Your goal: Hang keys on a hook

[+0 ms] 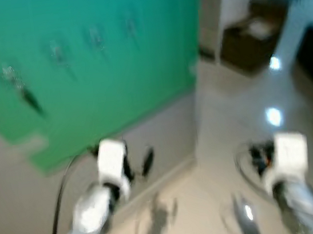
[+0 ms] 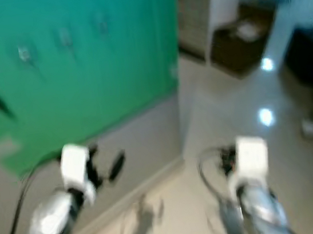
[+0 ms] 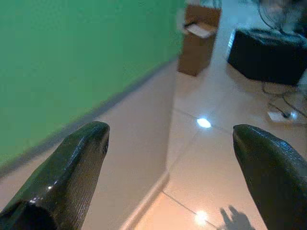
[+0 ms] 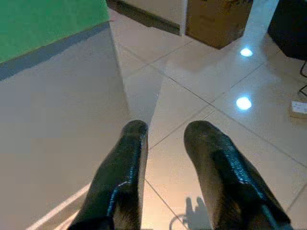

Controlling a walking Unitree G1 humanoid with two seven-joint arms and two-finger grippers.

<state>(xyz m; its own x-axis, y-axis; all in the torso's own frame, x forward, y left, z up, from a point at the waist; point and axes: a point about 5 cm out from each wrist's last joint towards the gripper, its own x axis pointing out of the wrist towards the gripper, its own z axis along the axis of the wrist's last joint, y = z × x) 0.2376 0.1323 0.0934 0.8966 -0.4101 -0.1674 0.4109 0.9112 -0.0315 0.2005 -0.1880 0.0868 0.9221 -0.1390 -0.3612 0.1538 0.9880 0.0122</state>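
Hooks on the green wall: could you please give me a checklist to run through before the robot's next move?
1. Head views sharp: not ok, blurred.
2. Hooks in sight: ok, a row on the green wall, above both arms.
3. Keys hung: cannot tell; a dark shape hangs at the leftmost hook.
4. Left tool free: ok, fingers wide apart, nothing between.
5. Right tool free: ok, narrow gap, nothing between.

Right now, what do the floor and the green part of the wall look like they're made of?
The floor looks like glossy pale tile: thin grout lines and sharp lamp reflections. The green wall looks like flat matte paint, even in colour, no shine; the head views are too blurred to confirm.
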